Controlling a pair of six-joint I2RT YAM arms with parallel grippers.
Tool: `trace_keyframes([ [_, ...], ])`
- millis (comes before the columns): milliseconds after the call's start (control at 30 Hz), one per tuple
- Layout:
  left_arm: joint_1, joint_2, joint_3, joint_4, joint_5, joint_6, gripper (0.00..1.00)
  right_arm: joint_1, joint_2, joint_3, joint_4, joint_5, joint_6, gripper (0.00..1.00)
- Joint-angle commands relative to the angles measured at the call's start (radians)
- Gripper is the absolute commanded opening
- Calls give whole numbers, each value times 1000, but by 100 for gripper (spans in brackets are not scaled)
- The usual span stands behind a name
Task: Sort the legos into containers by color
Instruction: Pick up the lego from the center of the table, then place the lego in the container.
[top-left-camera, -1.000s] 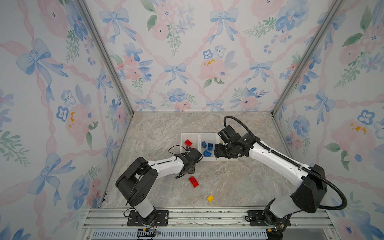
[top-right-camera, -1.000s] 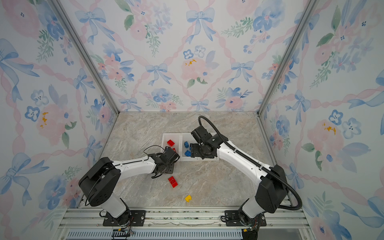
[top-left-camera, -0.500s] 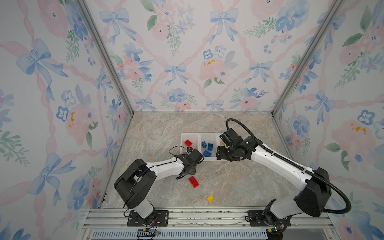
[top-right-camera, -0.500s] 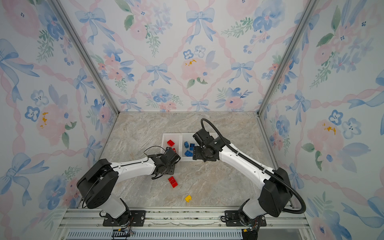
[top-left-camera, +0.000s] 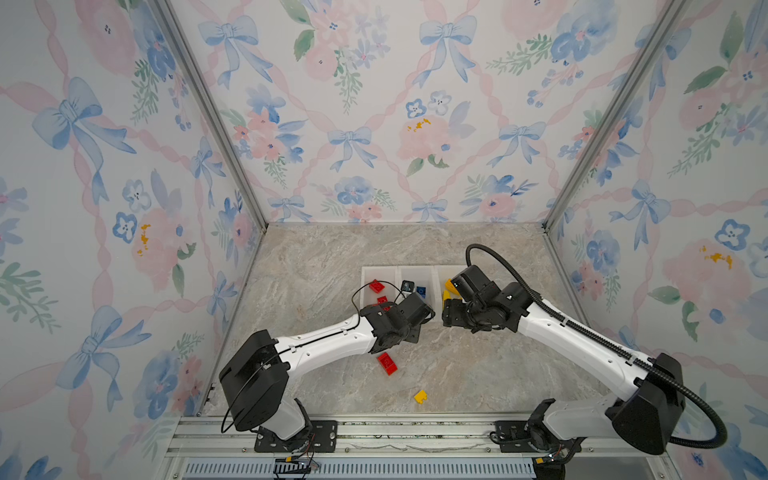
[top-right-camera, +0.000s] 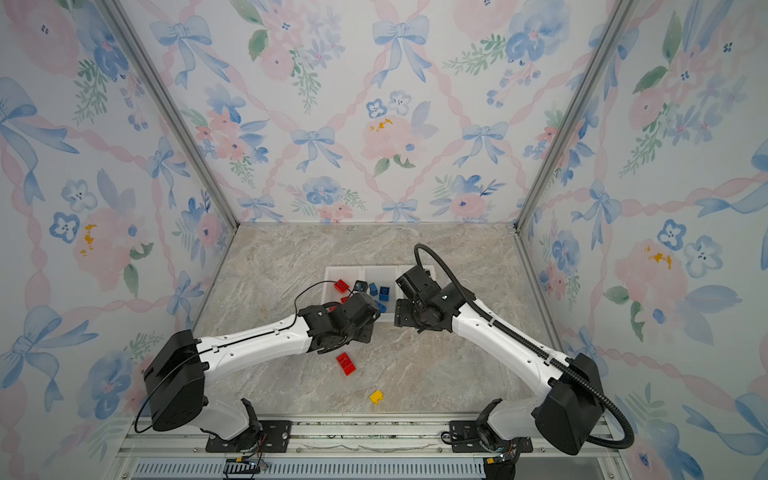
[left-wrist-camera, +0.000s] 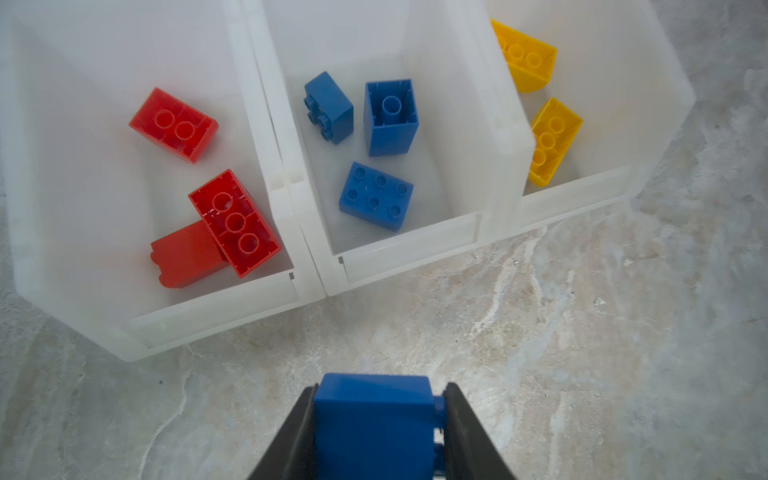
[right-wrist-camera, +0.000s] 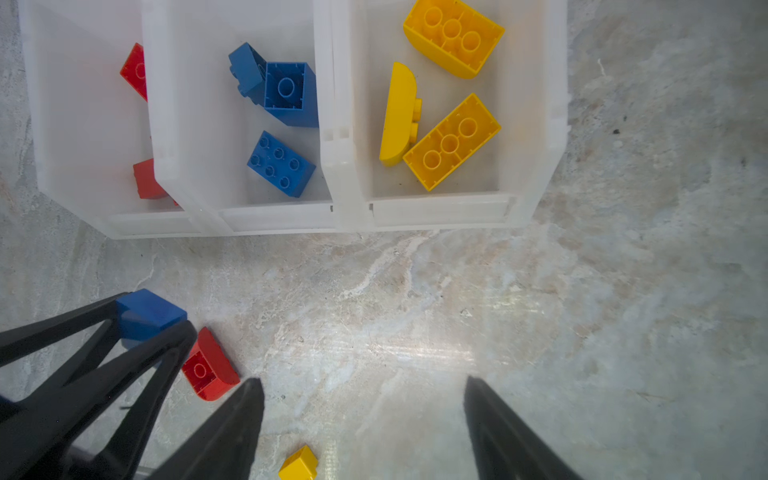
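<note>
Three joined white containers hold sorted legos: red bricks in one, blue bricks in the middle, yellow bricks in the third. My left gripper is shut on a blue brick, held above the table just in front of the middle container. The right wrist view shows that same blue brick between the left fingers. My right gripper is open and holds nothing, hovering in front of the yellow container. A red brick and a small yellow brick lie loose on the table.
The marble tabletop is walled by flowered panels on three sides. The two wrists sit close together in front of the containers. The loose red brick lies below and in front of the left fingers, and the yellow brick lies near the front rail.
My left gripper has closed on the blue brick and carried it right, toward the containers. The right gripper has drawn back slightly from over the containers.
</note>
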Motion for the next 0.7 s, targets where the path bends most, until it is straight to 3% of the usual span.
trace_keyframes([
  [0,-2,31,86,-24,-28,25,31,-12,-33,-18,-20,16,14,79],
  [433,35,288,367,-20,18,103,31,-43,-59,-27,-13,8,13,80],
  [667,82,364,377,-21,2,98,30,-49,-48,-23,-7,1,9,80],
])
